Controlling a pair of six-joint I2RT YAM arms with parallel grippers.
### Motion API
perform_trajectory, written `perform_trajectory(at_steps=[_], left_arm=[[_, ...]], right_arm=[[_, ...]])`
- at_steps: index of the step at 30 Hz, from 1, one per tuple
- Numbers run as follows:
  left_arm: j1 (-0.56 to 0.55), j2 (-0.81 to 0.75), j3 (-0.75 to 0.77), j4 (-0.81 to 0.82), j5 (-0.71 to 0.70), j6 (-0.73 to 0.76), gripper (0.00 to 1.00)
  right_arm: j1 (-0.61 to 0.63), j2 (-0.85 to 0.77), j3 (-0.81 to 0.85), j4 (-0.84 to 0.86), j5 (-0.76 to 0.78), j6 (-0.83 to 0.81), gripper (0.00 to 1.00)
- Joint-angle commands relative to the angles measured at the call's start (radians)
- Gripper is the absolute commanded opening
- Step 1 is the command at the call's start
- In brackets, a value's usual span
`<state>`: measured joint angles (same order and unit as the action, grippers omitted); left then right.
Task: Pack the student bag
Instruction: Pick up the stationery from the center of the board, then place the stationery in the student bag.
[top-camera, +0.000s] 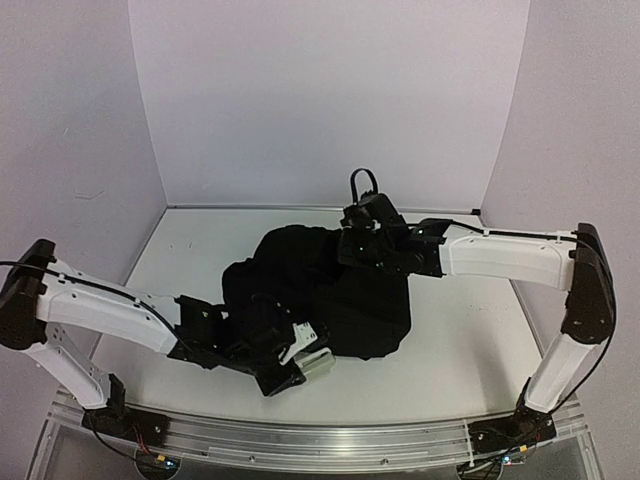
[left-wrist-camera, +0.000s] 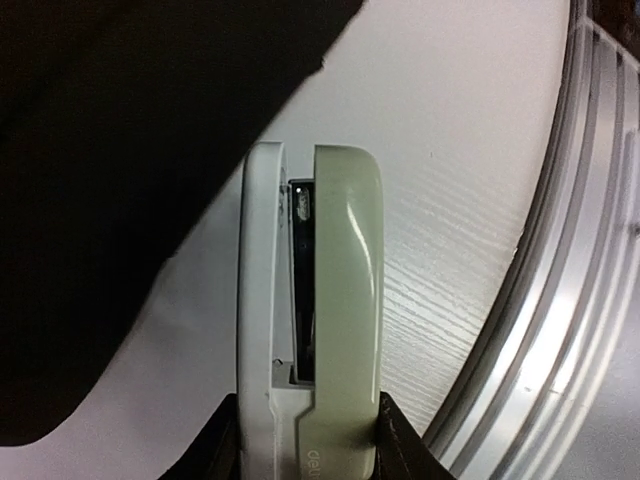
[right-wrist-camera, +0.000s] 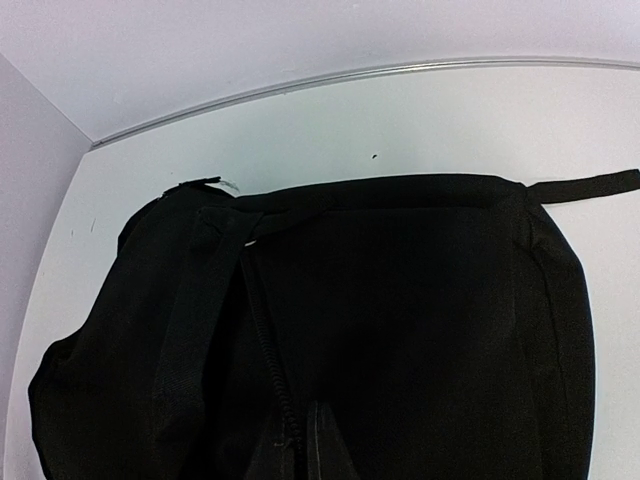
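Student bag, a large black soft fabric backpack (top-camera: 350, 300), lies slumped in the middle of the white table (top-camera: 460, 340) in the overhead view. Your left gripper (top-camera: 290, 358) is at its near edge with a white and sage-green plastic stapler (top-camera: 308, 350). Your right gripper (top-camera: 362, 240) rests on the bag's far top edge, closed tight; you cannot tell whether it has fabric pinched. No opening shows from above, so what the bag holds is hidden. In the left wrist view, the stapler (left-wrist-camera: 320, 320) stands lengthwise between the dark fingers (left-wrist-camera: 395, 450), which press both flanks at its rear end, so the left gripper (left-wrist-camera: 310, 455) looks narrowed onto it. The bag (left-wrist-camera: 100, 200) fills the left side and a ribbed aluminium rail (left-wrist-camera: 560, 300) runs down the right. Because the hold sits at one end, the long body could pivot or slip out if you swing quickly. In the right wrist view, the student bag (right-wrist-camera: 400, 300) fills the lower frame, with a zipper line (right-wrist-camera: 275, 370) and a thin black strap (right-wrist-camera: 585, 183) trailing right. No grey lining shows, and you cannot tell whether the zipper is open. If the mouth is shut or sags, the stapler would likely butt against fabric and drop beside the bag.
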<state>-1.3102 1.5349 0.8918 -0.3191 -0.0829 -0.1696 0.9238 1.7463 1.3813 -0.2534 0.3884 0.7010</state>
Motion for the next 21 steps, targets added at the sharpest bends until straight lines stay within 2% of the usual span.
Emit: perform_trajectory(at_steps=[1,4,9,16,21], left_arm=[[0.137,-0.157,0.135,-0.100,0.078,-0.129,0.16],[0.256,-0.176,0.221,-0.168,0.212,-0.187,0.16],[0.405,-0.081,0.402,-0.270,0.420,-0.218,0.15],[0.470,0.129,0.625,-0.421,0.558,-0.150,0.14],[0.486,0.234,0.726,-0.512,0.585,-0.117,0.13]], right_arm=[[-0.014,-0.111,-0.010,0.101,0.010,-0.064,0.00],[-0.014,-0.119,-0.018,0.114,-0.011,-0.089,0.00],[-0.014,-0.107,-0.022,0.138,-0.061,-0.120,0.00],[-0.013,-0.098,-0.009,0.154,-0.103,-0.158,0.00],[-0.013,-0.097,0.003,0.156,-0.101,-0.159,0.00]])
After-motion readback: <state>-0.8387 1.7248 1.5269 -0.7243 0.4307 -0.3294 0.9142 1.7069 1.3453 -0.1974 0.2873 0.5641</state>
